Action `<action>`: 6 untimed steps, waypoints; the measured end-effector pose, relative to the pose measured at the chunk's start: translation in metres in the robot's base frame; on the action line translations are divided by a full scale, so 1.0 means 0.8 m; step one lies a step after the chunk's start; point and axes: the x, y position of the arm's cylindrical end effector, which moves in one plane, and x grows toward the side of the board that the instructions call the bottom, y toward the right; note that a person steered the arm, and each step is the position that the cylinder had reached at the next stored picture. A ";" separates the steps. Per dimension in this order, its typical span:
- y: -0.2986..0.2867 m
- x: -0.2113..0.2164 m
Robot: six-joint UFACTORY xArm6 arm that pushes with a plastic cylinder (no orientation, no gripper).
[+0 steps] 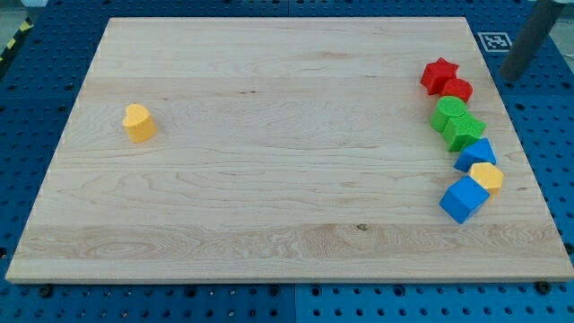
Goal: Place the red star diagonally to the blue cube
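The red star (439,75) lies near the view's right edge of the wooden board (269,179), at the top of a chain of blocks. The blue cube (463,198) sits at the bottom of that chain, well below the star. My tip (511,79) is off the board at the view's upper right, to the right of the red star and apart from it.
Between star and cube lie a red round block (458,90), a green round block (451,112), a green star (464,131), a blue triangular block (476,154) and a yellow block (487,176). A yellow heart (138,123) sits far left.
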 end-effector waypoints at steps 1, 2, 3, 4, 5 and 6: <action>-0.102 0.000; -0.196 -0.006; -0.159 -0.019; -0.121 0.009; -0.144 0.035; -0.232 0.023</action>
